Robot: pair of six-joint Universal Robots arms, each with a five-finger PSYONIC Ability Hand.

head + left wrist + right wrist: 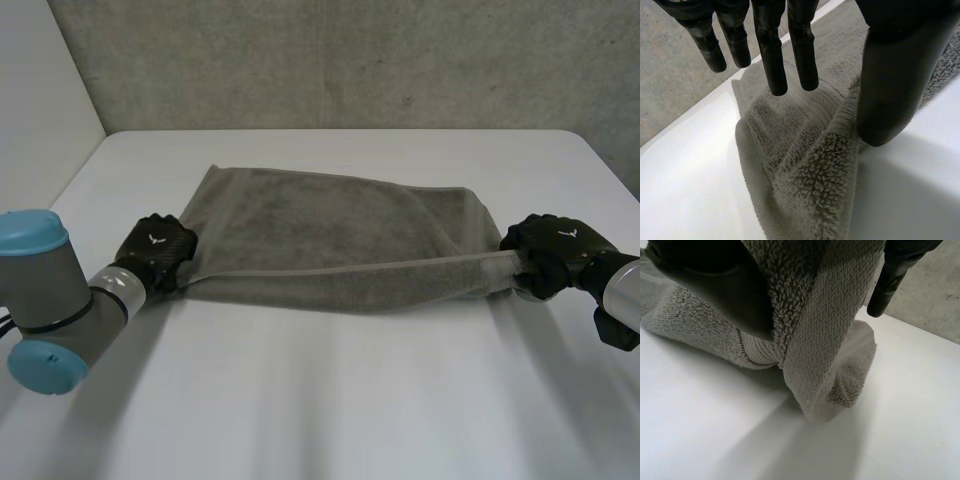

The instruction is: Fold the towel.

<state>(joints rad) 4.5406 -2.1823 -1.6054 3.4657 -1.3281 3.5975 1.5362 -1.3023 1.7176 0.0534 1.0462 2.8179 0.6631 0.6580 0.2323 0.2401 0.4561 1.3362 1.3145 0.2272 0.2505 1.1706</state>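
Two near corners of the towel (330, 225) lay mid-frame, left and right: right hand (548, 250) fingers clamped one; left hand (155, 252) fingers hovered straight, apart.

Plain grey towel (330, 230), white table (330, 400), black left hand (158, 250), black right hand (548, 250).

Terry towel (330, 230); smooth, prob. matt tbl (330, 410)

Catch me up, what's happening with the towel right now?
Both hands are at the grey towel on the white table. The right hand pinches the near right corner, lifted off the table. The left hand is at the near left corner, fingers straight. The fold is not yet made.
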